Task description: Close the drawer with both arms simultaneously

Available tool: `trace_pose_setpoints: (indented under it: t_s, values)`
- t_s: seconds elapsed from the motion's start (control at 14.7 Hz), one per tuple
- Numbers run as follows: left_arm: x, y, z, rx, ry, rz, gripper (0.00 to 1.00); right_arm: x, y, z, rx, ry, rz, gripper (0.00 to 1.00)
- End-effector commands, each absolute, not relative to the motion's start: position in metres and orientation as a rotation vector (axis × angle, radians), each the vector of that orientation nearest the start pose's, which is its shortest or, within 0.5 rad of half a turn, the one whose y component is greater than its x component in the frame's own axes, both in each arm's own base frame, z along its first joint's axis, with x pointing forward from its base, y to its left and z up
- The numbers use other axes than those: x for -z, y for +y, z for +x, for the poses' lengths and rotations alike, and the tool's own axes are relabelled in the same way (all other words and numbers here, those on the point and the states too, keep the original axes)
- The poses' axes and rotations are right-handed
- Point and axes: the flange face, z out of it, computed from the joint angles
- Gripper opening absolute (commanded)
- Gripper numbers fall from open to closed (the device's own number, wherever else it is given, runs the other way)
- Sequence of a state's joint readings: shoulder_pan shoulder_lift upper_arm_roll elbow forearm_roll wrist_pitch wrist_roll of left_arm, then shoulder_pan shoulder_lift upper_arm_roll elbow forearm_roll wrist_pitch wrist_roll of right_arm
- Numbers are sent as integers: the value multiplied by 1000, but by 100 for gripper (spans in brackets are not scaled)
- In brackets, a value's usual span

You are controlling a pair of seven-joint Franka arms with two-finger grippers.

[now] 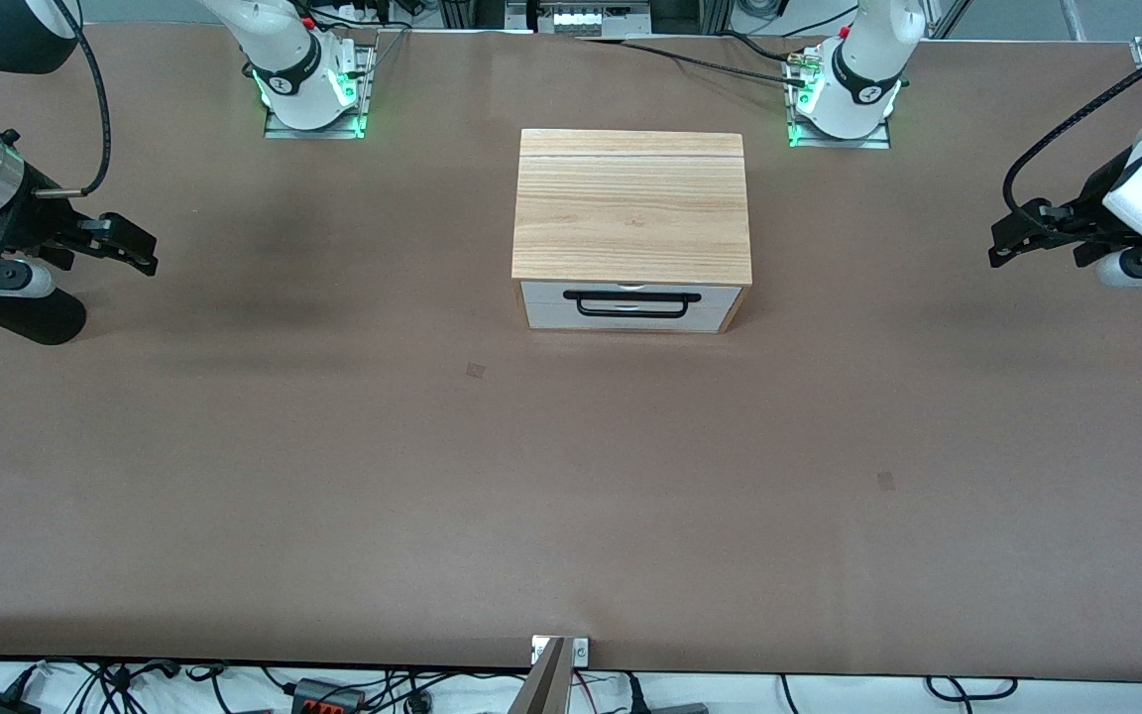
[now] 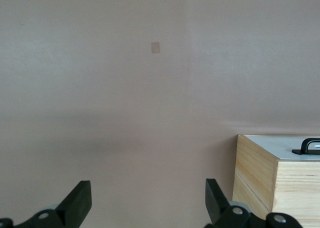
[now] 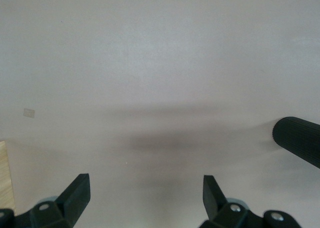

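We see the drawer (image 1: 628,305) sitting in the wooden box (image 1: 630,206) mid-bench, between the two arm bases and a bit nearer the front camera than them. Its white front with the black bar handle (image 1: 630,304) faces that camera and looks flush with the box, or almost; we judge little or no travel is left. We expect it to slide stiffly on its runners, a light rigid tray, nothing fragile. The box may skid on the smooth bench (image 1: 571,496) if shoved hard. Best contact: flat push on the white panel either side of the handle, one arm each, no grasp needed.

Left gripper (image 1: 1012,243) hangs over the bench at the left arm's end, well apart from the box, jaws spread wide, holding nothing. Right gripper (image 1: 130,246) hangs over the right arm's end, jaws likewise released and wide, touching nothing. Both wrist views show bare bench between the fingers (image 2: 77,200).
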State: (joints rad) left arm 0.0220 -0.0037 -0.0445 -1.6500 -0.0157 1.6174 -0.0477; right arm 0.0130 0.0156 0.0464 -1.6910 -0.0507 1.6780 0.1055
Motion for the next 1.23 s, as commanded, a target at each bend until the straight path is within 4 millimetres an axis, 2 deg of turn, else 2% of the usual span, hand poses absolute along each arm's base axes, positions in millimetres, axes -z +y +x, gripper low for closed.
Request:
trace_pose_setpoints:
  t_s: [0.0, 1.16]
  values:
    - [-602, -14, 564, -35, -4, -3162, 100, -570, 29, 560, -25, 70, -3209, 100]
    - [-600, -13, 563, -56, -6, -3163, 100, -567, 27, 562, -35, 75, -3207, 100]
